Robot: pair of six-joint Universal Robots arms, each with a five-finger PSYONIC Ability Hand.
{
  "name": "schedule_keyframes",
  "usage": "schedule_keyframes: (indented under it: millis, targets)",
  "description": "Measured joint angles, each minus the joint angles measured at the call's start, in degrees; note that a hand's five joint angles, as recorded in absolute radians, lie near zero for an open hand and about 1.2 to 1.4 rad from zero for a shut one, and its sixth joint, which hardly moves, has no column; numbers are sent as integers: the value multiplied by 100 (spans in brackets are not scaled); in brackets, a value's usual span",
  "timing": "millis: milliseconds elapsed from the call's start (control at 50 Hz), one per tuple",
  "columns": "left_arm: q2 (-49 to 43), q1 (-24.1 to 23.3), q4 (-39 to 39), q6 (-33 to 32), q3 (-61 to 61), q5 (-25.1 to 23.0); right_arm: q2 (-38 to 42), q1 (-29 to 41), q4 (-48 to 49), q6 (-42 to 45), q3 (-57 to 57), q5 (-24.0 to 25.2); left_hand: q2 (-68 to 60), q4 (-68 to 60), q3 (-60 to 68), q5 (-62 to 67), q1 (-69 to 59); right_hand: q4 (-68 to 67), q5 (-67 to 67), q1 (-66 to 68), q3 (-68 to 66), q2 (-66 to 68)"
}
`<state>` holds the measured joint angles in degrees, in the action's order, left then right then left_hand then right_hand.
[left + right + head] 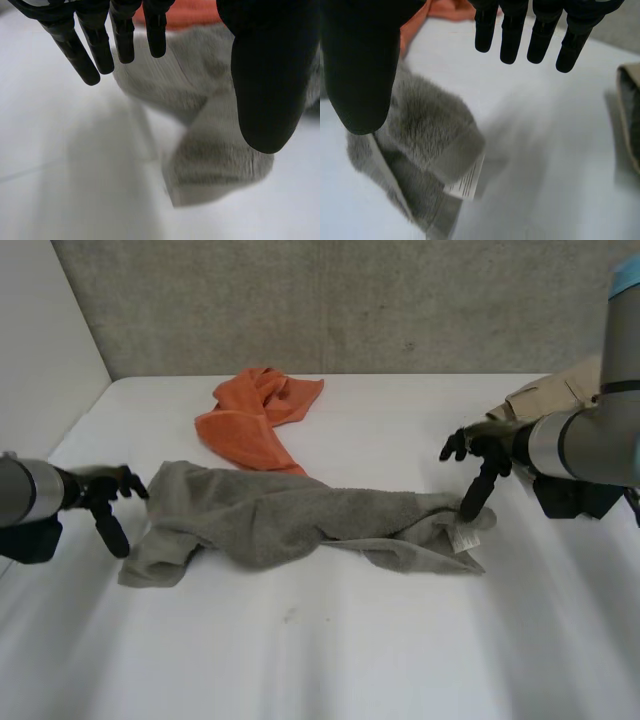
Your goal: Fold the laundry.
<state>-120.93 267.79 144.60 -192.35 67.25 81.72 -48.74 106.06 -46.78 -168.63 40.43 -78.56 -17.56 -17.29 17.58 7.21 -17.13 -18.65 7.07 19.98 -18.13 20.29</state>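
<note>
**Both hands open at the two ends of the grey towel**

Here's the grey towel (300,520), stretched in a rumpled band across the middle of the white counter (350,640), bunched and twisted along its length. The left hand (105,495) hangs just off the towel's left end. Its fingers (75,55) are straight and spread and its thumb (267,90) is set wide apart from them, so it is released and holds nothing. From the left wrist, a flat corner of the towel lies on the counter below that thumb.

Over on the other side, the right hand (480,455) is at the towel's right end. Its fingers (512,35) are straight and loose and its thumb (360,75) points down onto the edge of the cloth. I cannot tell if the thumb tip actually touches. Nothing is pinched or grasped there either. A white label (465,182) sticks out of the folded corner under this hand.

Behind the towel, an orange cloth (255,420) sits crumpled, its near tip just meeting the grey one. A beige garment (555,395) lies at the counter's far right, behind the right arm.
</note>
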Motion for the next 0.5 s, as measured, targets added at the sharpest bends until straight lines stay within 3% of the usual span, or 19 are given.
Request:
schedule_keyframes:
  millis: [100, 160, 220, 240, 300, 380, 500]
  targets:
    - [-365, -29, -116, -129, 18, -197, 424, 50, -244, 177, -265, -49, -109, -139, 108, 137, -47, 0, 0, 0, 0, 0]
    - [-552, -102, -172, -174, 0, -292, 559, 88, -258, 223, -280, -47, -642, -630, 647, 640, -754, -165, 369, 128, -221, 123]
    - [-659, -173, -183, -202, -69, -285, 632, 131, -237, 229, -252, -46, -2120, -2075, 2026, 2071, -2284, -1778, 1971, 1711, -1839, 1662]
    - [-684, -196, -183, -209, -100, -267, 649, 144, -228, 231, -245, -46, -3331, -3350, 3301, 3339, -3462, -2357, 2542, 2373, -2522, 2347]
    - [-730, -266, -189, -228, -212, -180, 686, 180, -188, 250, -233, -67, -4727, -4712, 4670, 4678, -4894, -4500, 4619, 4268, -4545, 4406]
    - [-691, -333, -227, -248, -358, -25, 629, 176, -151, 325, -221, -152, -5077, -5099, 5003, 4933, -4963, -4956, 5015, 4352, -4917, 4697]
    - [37, -254, -401, -307, -493, 58, -110, -70, -60, 894, -20, -292, -5083, -5111, 5007, 4934, -4963, -4977, 5039, 4352, -4920, 4697]
